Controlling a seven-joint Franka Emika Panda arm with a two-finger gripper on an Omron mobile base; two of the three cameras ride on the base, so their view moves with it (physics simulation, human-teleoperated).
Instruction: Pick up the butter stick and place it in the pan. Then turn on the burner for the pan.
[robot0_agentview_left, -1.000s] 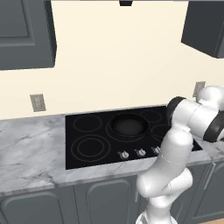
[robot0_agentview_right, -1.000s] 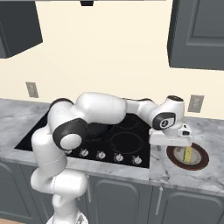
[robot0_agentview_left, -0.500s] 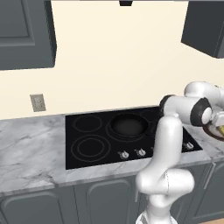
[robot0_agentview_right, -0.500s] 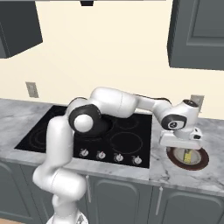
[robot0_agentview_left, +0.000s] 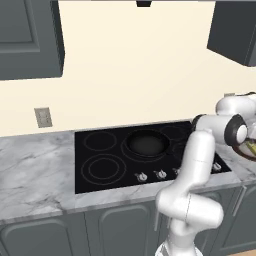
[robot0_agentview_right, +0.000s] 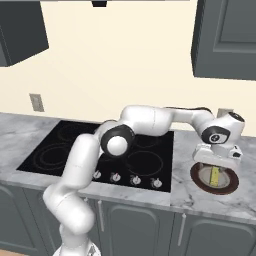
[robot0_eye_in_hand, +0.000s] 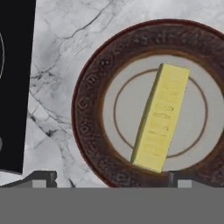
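The butter stick (robot0_eye_in_hand: 161, 116), a pale-yellow block, lies slanted inside a brownish bowl (robot0_eye_in_hand: 87, 113) with a dark rim, on the marble counter right of the cooktop. My gripper (robot0_eye_in_hand: 111, 180) hovers straight above the bowl, open, its two fingertips (robot0_eye_in_hand: 41, 179) spread wide with nothing between them. From the right base view the gripper (robot0_agentview_right: 217, 161) hangs just over the butter stick (robot0_agentview_right: 216, 176). The black pan (robot0_agentview_left: 147, 143) sits on its ringed burner (robot0_agentview_left: 131, 156) at the back middle of the cooktop, well left of the gripper (robot0_agentview_left: 241, 139).
The black glass cooktop (robot0_agentview_left: 100, 170) has a row of knobs (robot0_agentview_left: 142, 176) along its front edge. The bowl (robot0_agentview_right: 202, 184) stands near the counter's front right. A wall and upper cabinets rise behind. My arm spans across the cooktop's right half.
The arm has swung right, carrying the open gripper from the bowl's left edge to over its middle and slightly lower. Butter and pan have not moved.
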